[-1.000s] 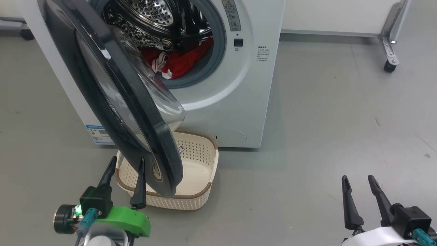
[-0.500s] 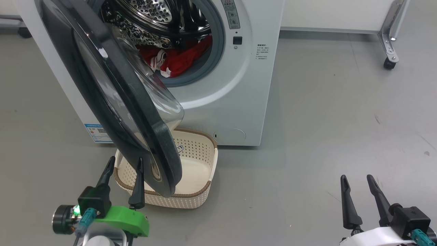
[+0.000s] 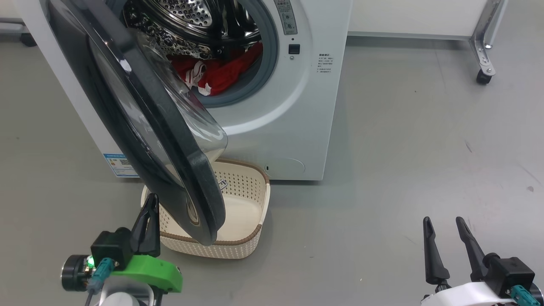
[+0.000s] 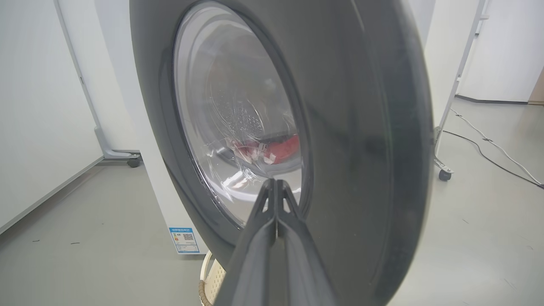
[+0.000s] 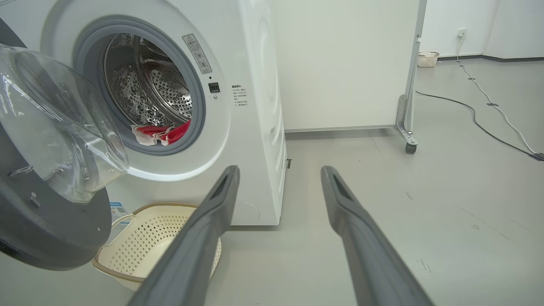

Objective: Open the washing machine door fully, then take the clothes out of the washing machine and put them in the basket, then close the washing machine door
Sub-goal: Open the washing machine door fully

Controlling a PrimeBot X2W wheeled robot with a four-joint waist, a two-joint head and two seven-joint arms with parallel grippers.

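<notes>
Beside half-open door (image 3: 140, 127), L gripper (image 3: 152, 200) fingers are pinched shut, empty, R gripper (image 3: 443, 221) fingers spread; red clothes (image 3: 221, 74) lie inside washer (image 3: 297, 106), basket (image 3: 255, 199) below door.

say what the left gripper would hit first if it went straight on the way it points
Most likely the washing machine door: in the left wrist view the shut left gripper aims at its outer face, near the lower edge of its glass window. The gap is hard to judge.
</notes>
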